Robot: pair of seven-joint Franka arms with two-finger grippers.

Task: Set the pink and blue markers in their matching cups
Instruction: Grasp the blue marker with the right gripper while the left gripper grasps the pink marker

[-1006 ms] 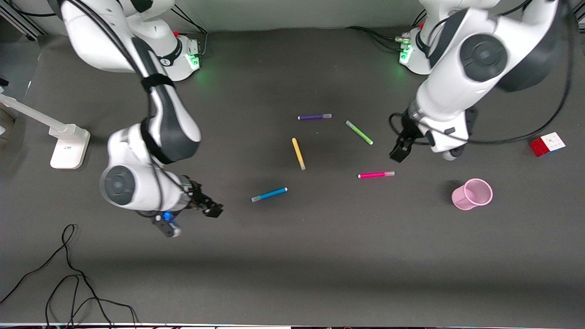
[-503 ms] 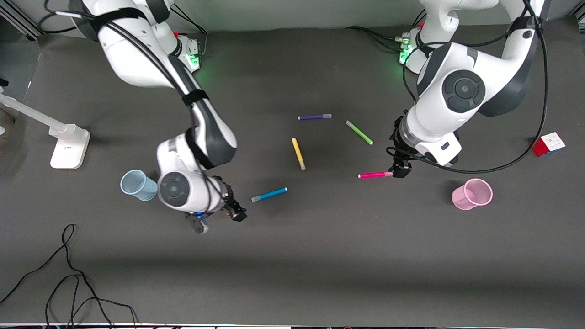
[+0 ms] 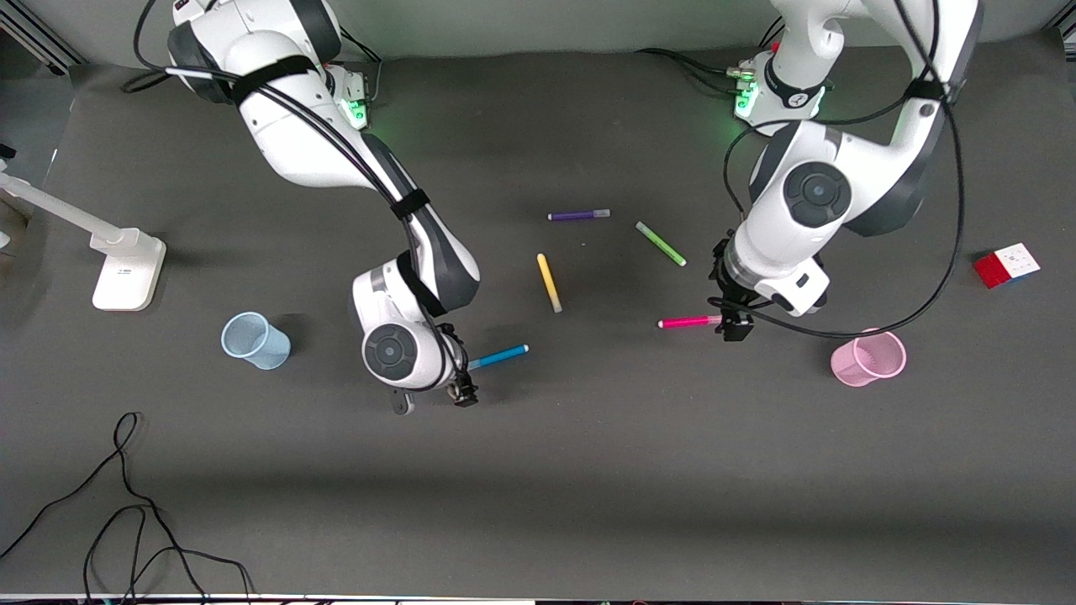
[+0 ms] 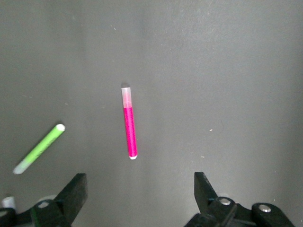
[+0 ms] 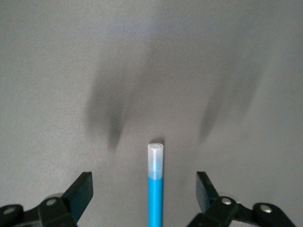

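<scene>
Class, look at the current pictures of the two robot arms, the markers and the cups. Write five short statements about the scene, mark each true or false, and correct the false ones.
1. The pink marker lies on the table. True.
2. The blue marker stands in the blue cup. False: it lies on the table, apart from the cup.
3. The left gripper is open over the pink marker. True.
4. The right gripper is shut on the blue marker. False: its fingers are open either side of it.
5. The pink cup holds a marker. False: none shows in it.
</scene>
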